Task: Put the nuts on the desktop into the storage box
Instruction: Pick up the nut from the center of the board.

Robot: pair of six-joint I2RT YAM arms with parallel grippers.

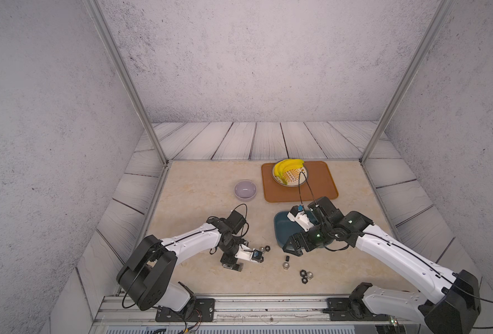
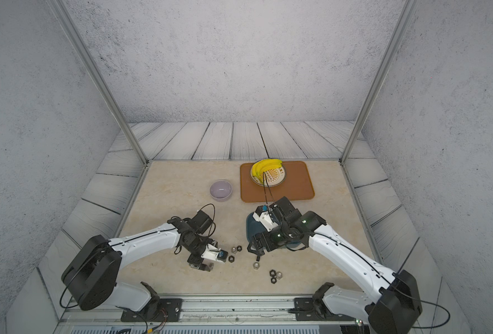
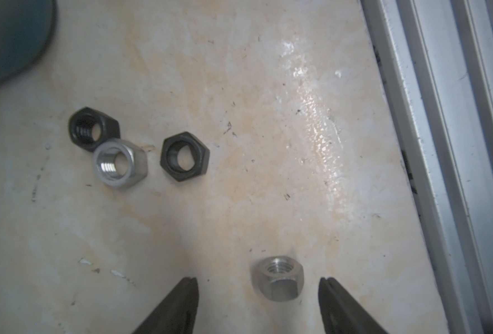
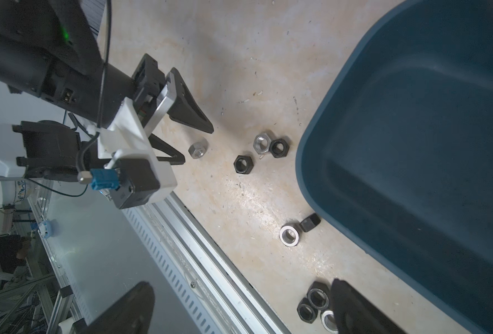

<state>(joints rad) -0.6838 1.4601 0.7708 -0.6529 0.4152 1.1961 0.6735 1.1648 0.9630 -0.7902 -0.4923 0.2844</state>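
**Left gripper astride a silver nut, nothing pinched yet**

My left gripper (image 3: pixel 258 280) is down at the worktop (image 3: pixel 239 86) with its jaws partly open, one on each side of a silver nut (image 3: pixel 278 279). Neither jaw touches it, and the gripper holds nothing. The nut lies off-centre, closer to one jaw. I'd shift sideways to centre it, keep the tips low against the surface and close slowly on two opposite flats. Otherwise, I judge, the nearer jaw will shove or spin it away.

Just beyond lie a black nut (image 3: pixel 184 156) and a touching silver-and-black pair (image 3: pixel 120 163), near enough that I'd lift straight up.

Further right, five more nuts (image 4: pixel 290 235) sit loose on the worktop beside the box (image 4: pixel 413 144). I see none in the part of it that shows.

My right gripper (image 4: pixel 241 283) hangs by the box's near edge, jaws wide open and empty, next to a pair (image 4: pixel 314 300) of those nuts.
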